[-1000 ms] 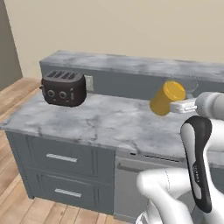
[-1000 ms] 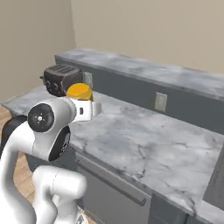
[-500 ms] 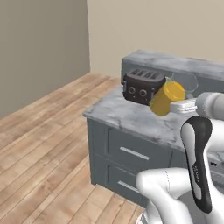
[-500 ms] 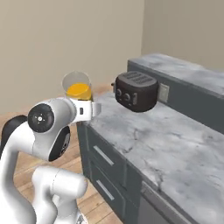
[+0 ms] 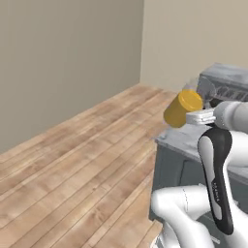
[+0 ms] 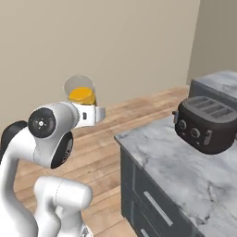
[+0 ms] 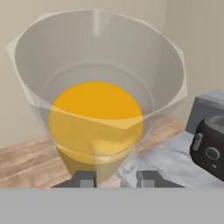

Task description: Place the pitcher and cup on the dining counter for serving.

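The pitcher, clear with yellow-orange liquid, fills the hand view just above my gripper, whose two fingertips sit on either side of its base. The base views show the pitcher held tilted in the air at the end of my arm, over the floor beside the worktop's end, seen again as the pitcher above my white wrist. My gripper is shut on it. The dining counter rises at the far right behind the worktop. The cup is out of view.
A black toaster stands on the lower marble worktop, with grey drawers below. Wooden floor and beige walls stretch to the left. The worktop's corner lies beside the held pitcher.
The whole picture has swung left as the base turned: worktop and toaster slid right, floor and wall came in. The pitcher stays in the gripper as before.
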Motion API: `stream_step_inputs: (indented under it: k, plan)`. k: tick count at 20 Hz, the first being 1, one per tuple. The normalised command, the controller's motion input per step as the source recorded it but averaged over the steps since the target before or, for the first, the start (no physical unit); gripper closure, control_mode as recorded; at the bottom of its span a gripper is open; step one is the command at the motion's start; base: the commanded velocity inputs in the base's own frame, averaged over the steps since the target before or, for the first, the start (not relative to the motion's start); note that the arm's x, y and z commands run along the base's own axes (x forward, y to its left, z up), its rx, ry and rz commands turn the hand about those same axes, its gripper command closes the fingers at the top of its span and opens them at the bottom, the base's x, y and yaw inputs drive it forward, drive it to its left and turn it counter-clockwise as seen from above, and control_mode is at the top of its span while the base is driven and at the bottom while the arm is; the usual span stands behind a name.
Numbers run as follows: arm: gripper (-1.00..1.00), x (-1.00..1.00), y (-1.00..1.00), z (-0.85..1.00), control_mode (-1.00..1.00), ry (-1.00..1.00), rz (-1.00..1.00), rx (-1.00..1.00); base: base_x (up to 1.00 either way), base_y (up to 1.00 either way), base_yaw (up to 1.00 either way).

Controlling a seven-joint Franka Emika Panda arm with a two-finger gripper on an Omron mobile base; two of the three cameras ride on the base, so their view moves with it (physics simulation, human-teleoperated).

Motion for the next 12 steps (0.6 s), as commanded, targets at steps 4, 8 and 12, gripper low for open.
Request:
stream_step_inputs:
  k: [4,8,12]
  plan:
    - [1.00,0.00,0.00,0.00,1.00,0.00,0.00,0.00,1.00,0.94,0.10]
    - [1.00,0.00,0.00,0.00,1.00,0.00,0.00,0.00,1.00,0.73,-0.05]
    - [1.00,0.00,0.00,0.00,1.00,0.00,0.00,0.00,1.00,0.67,-0.37]
